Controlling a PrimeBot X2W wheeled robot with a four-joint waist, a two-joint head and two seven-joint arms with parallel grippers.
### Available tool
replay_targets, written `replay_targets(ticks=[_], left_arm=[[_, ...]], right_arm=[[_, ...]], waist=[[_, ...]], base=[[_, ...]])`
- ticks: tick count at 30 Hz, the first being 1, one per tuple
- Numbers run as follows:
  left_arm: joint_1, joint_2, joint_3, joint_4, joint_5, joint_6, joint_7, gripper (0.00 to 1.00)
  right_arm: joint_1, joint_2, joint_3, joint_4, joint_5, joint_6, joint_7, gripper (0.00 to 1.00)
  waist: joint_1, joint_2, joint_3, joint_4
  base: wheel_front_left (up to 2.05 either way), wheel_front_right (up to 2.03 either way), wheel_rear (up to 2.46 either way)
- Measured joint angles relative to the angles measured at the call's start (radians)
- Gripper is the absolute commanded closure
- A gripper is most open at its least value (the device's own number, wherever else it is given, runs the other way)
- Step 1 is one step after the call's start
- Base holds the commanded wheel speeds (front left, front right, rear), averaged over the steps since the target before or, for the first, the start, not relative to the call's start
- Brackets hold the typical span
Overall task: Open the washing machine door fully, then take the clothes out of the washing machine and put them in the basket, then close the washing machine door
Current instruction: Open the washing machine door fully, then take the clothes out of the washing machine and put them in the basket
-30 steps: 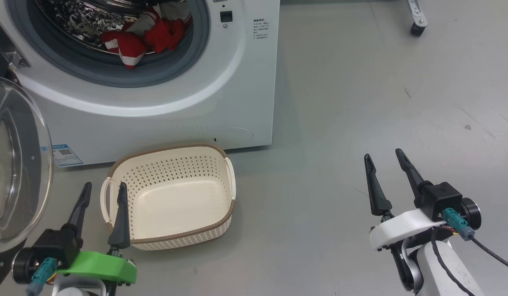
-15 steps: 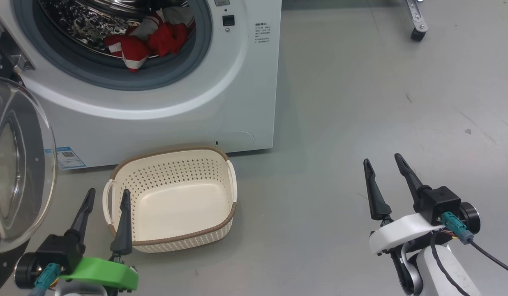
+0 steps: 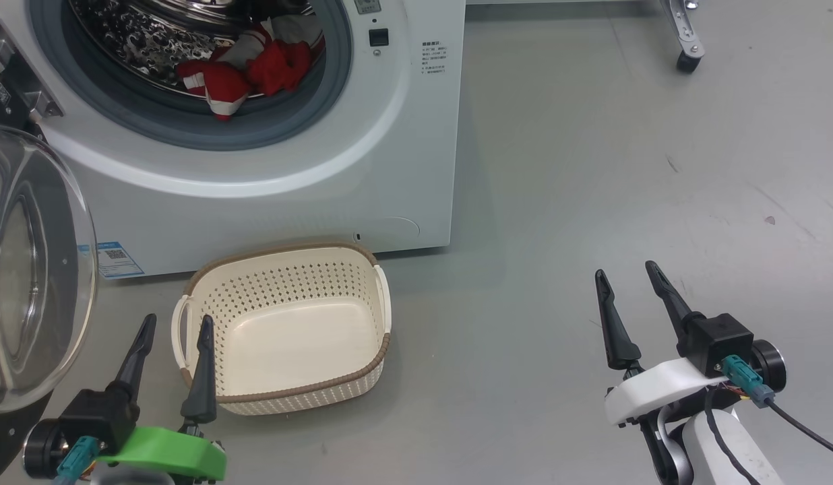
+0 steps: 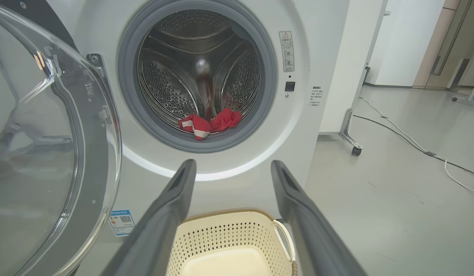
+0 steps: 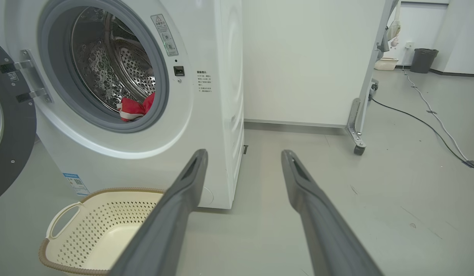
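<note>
White washing machine (image 3: 362,168); grey rubber ring (image 3: 153,128); shiny dimpled steel drum (image 4: 164,84); small blue label (image 3: 116,258). Bright red clothes (image 3: 241,71), white bands. Cream basket (image 3: 288,397), diamond-perforated, brown woven-look rim. Clear glass washing machine door (image 3: 25,269), black rim. Pale grey floor (image 3: 592,168). Dark-fingered left gripper (image 3: 178,318), green mount; dark-fingered right gripper (image 3: 625,269), white mount.

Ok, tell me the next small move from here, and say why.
Probably raise the left gripper forward toward the clothes lying at the front of the drum. The washing machine door stands swung wide, the basket on the floor is empty, and both this gripper and the right gripper are open, holding nothing. The left wrist view looks straight at the red heap.
</note>
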Motion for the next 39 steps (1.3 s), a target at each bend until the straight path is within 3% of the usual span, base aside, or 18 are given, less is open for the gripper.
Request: replay_targets(ticks=[19, 39], left_arm=[[0.0, 0.0, 0.011, 0.005, -0.02, 0.0, 0.0, 0.0], [0.0, -0.001, 0.035, -0.012, -0.027, 0.002, 0.0, 0.0]], right_arm=[[0.0, 0.0, 0.007, 0.001, 0.003, 0.0, 0.0, 0.0], [0.0, 0.0, 0.015, 0.003, 0.012, 0.0, 0.0, 0.0]], waist=[[0.0, 0.0, 0.013, 0.009], [-0.0001, 0.0, 0.031, 0.016]], base=[[0.51, -0.51, 0.0], [1.25, -1.24, -0.01]])
